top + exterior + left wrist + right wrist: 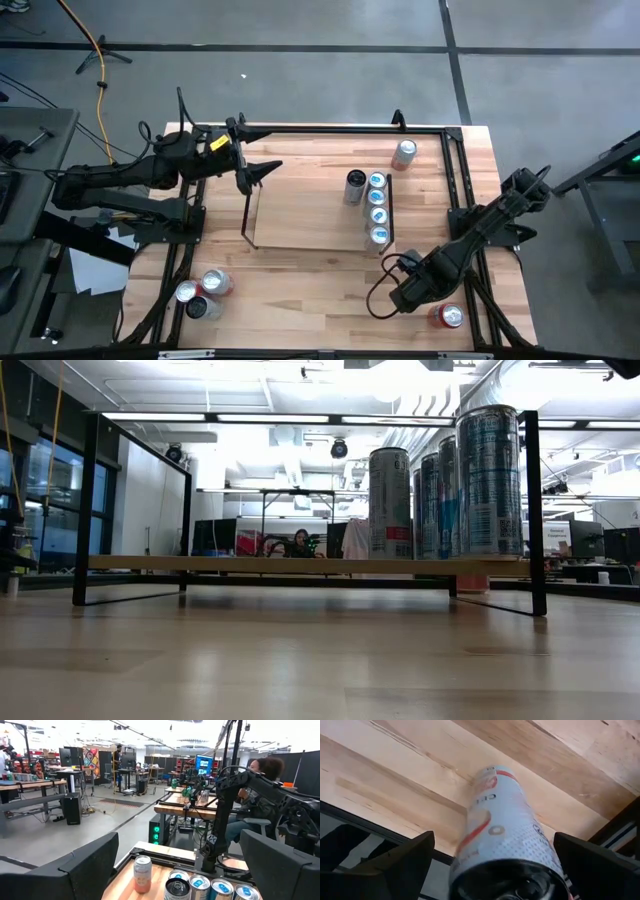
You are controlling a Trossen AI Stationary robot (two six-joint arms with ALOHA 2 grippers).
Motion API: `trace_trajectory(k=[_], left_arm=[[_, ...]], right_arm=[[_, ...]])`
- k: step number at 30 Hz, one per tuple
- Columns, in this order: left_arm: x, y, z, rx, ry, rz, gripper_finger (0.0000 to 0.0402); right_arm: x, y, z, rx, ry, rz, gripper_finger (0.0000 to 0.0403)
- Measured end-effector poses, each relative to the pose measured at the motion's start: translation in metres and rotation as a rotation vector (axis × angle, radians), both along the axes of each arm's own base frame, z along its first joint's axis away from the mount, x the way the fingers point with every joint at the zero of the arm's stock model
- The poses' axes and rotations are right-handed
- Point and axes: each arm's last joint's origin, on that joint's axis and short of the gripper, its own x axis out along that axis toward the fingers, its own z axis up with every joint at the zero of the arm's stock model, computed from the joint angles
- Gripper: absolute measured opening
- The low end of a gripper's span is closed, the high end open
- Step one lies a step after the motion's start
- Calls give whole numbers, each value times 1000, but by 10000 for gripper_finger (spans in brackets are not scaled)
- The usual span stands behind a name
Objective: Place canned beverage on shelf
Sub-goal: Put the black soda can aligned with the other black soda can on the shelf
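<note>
Right wrist view: red can (507,835) between wide-open gripper (502,865) fingers.

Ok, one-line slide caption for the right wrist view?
Open right gripper straddling an upright white-and-red can on the wood tabletop.

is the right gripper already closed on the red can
No, the right gripper stands open with its fingers wide on either side of the red and white can, not touching it.

Both hands (268,172) (419,290) seemingly wide open.
</note>
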Motion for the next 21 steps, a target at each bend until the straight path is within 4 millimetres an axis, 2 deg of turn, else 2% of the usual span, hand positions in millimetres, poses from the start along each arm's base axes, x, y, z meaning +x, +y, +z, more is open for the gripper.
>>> trace_trajectory(k=[6, 13, 14, 16, 21], left_arm=[[0, 0, 0, -9, -3, 0, 376], [0, 0, 0, -17, -6, 15, 376], [0, 0, 0, -17, -7, 15, 376], [0, 0, 1, -16, -12, 15, 376], [-1, 1, 3, -16, -31, 22, 376]], right_arm=[[-4, -2, 0, 2, 61, 6, 357], [-3, 0, 2, 31, 48, 43, 255], [-2, 1, 5, 38, 38, 56, 241], [1, 3, 17, 65, -1, 96, 239], [7, 7, 64, 103, -127, 202, 239]])
